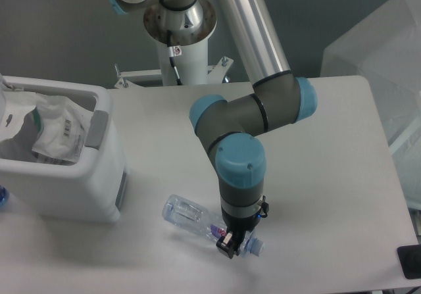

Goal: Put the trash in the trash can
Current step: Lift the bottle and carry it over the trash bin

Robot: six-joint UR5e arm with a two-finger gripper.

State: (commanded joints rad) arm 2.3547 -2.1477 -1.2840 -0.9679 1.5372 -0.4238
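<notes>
The end effector [229,246] is around the bottle [204,221] near its cap end; whether it has clamped on for carrying cannot be told from this view. The wrapper [56,133] already lies in the trash can [72,189] at far left.

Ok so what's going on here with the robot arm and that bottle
The arm's tool is raised above the table, around the cap end of the clear plastic bottle, with the white table beneath. Whether the tool has actually clamped on the bottle cannot be told from this view. The crumpled white wrapper is already inside the white trash can at the left, so the bottle is the piece of trash left to bin.
</notes>
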